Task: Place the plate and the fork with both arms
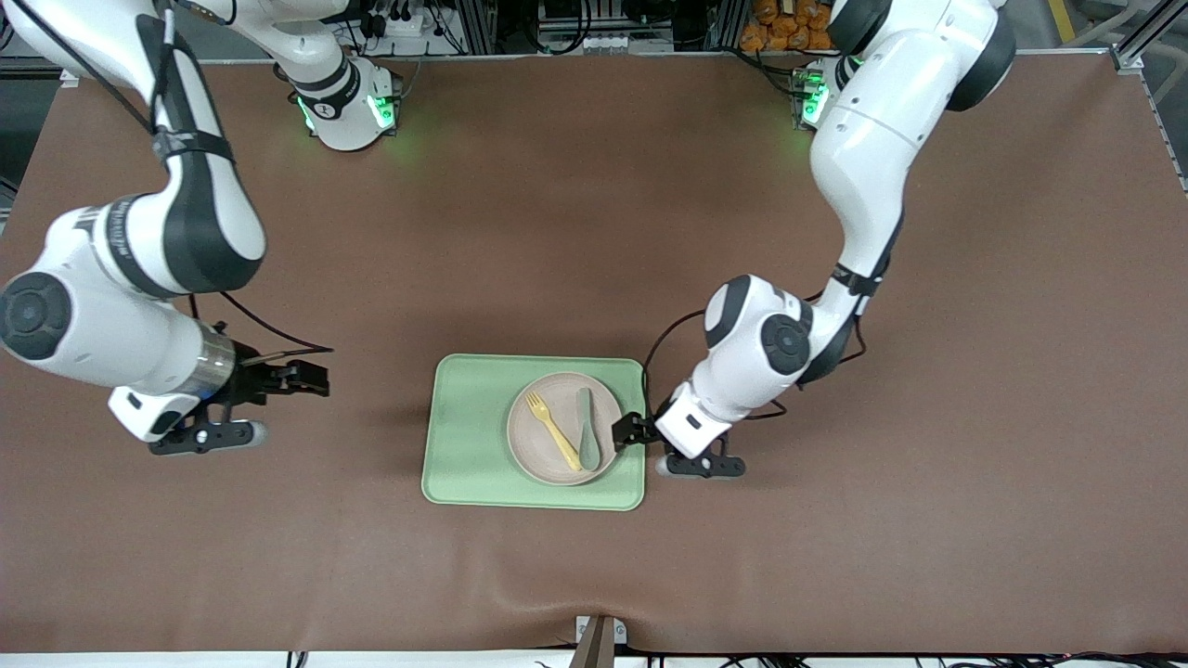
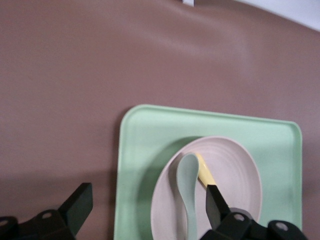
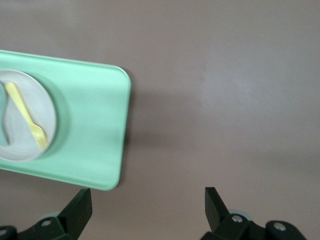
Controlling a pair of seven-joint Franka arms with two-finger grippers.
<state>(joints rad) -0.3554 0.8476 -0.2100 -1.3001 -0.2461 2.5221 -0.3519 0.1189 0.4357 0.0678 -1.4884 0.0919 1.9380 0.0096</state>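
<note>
The cream-beige plate (image 1: pixel 561 390) lies on the light-green tray (image 1: pixel 469 436), at the tray's end toward the left arm. The pale-yellow fork (image 1: pixel 553 430) lies in the plate beside a grey-green spoon (image 1: pixel 588 441). My left gripper (image 1: pixel 631 431) is open, well above the table, near the plate's rim on the left arm's side. In the left wrist view the left gripper (image 2: pixel 147 207) straddles the tray's edge (image 2: pixel 150 135) and the plate's rim (image 2: pixel 237 175), with the spoon (image 2: pixel 187 185) and fork (image 2: pixel 205 172) between its fingers. My right gripper (image 1: pixel 311 378) is open and empty over bare table.
The right wrist view shows the right gripper (image 3: pixel 147 207) over brown mat, with the tray (image 3: pixel 90 135), plate (image 3: pixel 20 135) and fork (image 3: pixel 27 115) off to one side. The brown mat (image 1: pixel 835 557) covers the whole table. A bracket (image 1: pixel 599 640) sits at the table's edge nearest the front camera.
</note>
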